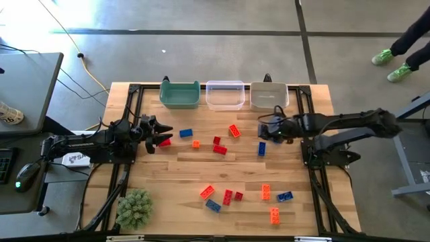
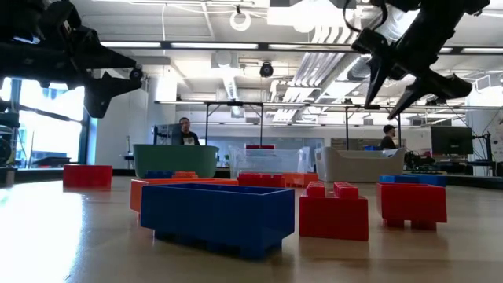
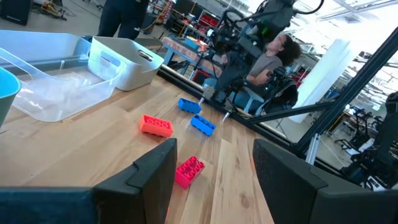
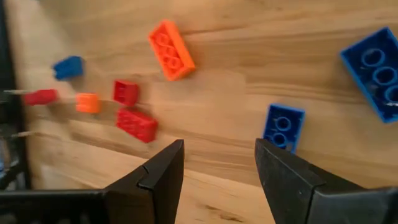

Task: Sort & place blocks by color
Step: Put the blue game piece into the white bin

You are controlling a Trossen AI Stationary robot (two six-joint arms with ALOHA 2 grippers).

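Two dark, black-fingered jointed arms

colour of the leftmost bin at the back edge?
Green, a muted teal shade. The leftmost bin shows best in the high view.

A grey concrete floor point(image 1: 201, 60) with dark seams runs around the wooden table point(image 1: 175, 178). To one side stands a grey desk point(image 1: 27, 81), a yellow cable point(image 1: 84, 64) trailing beside it. Overhead, ducts and pipes point(image 2: 314, 71) cross an open ceiling lit by strip lights. Bright windows point(image 2: 43, 118) show at the left in the low view. Seated people point(image 2: 185, 131) work at what look like distant desks.
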